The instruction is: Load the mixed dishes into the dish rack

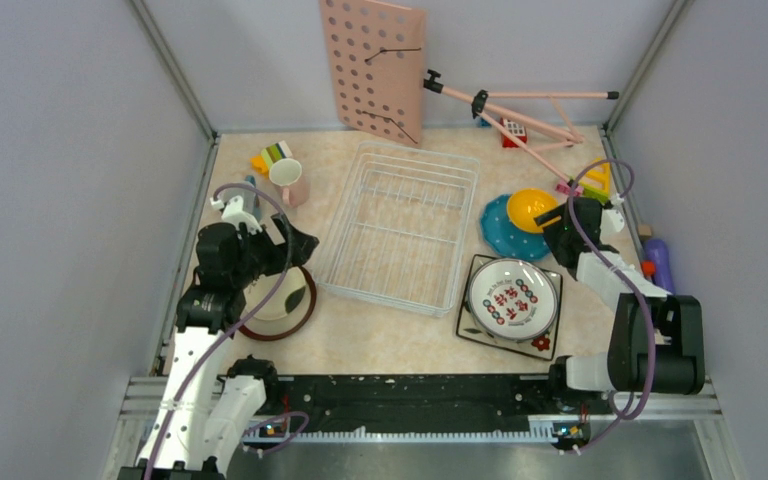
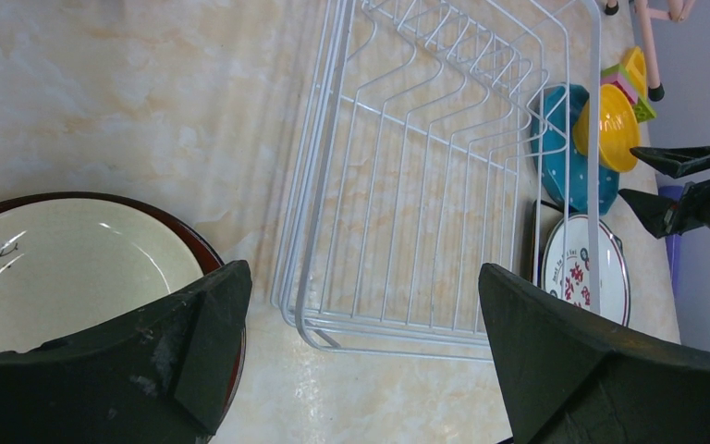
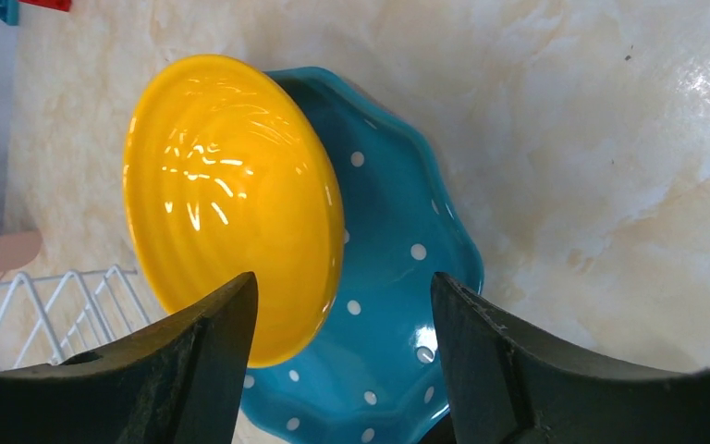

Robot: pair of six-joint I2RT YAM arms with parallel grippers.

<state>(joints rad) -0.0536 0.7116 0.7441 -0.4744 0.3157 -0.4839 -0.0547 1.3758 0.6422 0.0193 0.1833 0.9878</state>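
The white wire dish rack [image 1: 400, 225] stands mid-table with nothing in it; it also shows in the left wrist view [image 2: 444, 166]. My left gripper [image 1: 300, 245] [image 2: 362, 277] is open and empty, between the brown-rimmed cream plate [image 1: 285, 305] [image 2: 65, 268] and the rack's near left corner. My right gripper [image 1: 553, 225] [image 3: 344, 282] is open and empty, over the yellow bowl [image 1: 532, 207] [image 3: 231, 194], which lies tilted on the teal dotted plate [image 1: 500, 230] [image 3: 397, 277]. The round white patterned plate [image 1: 512, 297] rests on the square black-rimmed plate [image 1: 475, 330]. The pink mug [image 1: 290, 182] stands left of the rack. The teal mug is hidden.
A pink pegboard [image 1: 375, 65] leans on the back wall, with a pink folding stand [image 1: 520, 110] to its right. Toy blocks lie at the back left [image 1: 272, 155], back [image 1: 512, 130] and right [image 1: 595, 180]. A purple object [image 1: 660, 262] lies by the right wall.
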